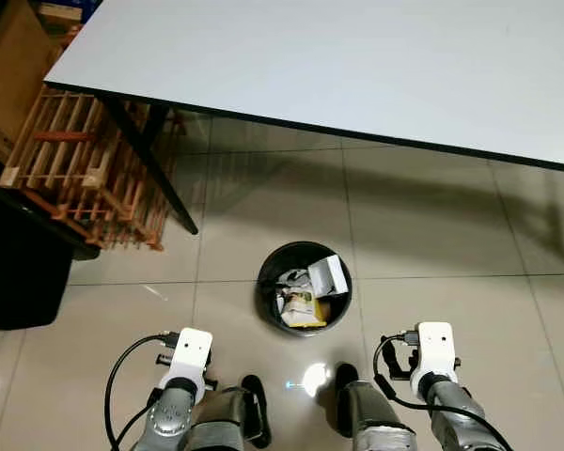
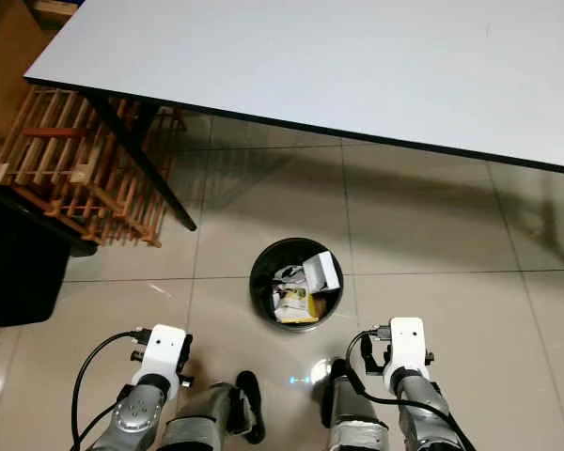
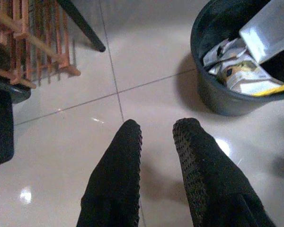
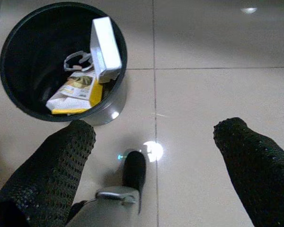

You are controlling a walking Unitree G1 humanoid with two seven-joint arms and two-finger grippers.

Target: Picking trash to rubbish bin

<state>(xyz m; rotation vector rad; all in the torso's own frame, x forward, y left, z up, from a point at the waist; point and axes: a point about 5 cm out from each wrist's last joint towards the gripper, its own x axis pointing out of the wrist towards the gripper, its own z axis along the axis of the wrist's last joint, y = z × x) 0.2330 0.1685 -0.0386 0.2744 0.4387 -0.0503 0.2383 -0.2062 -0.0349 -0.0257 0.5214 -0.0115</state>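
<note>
The black rubbish bin (image 1: 304, 287) is sitting on the tiled floor (image 1: 432, 319) between the two arms, just ahead of them, below the white table (image 1: 357, 66). The right wrist view is looking into it — a white box (image 4: 105, 48) leaning over yellow wrappers (image 4: 75, 92). The right gripper (image 4: 156, 137) is holding its fingers wide apart, gripping nothing; the left gripper (image 3: 157, 137) is showing a narrow gap — also gripping nothing. The left wrist view is catching a wooden crate (image 3: 28, 42).
</note>
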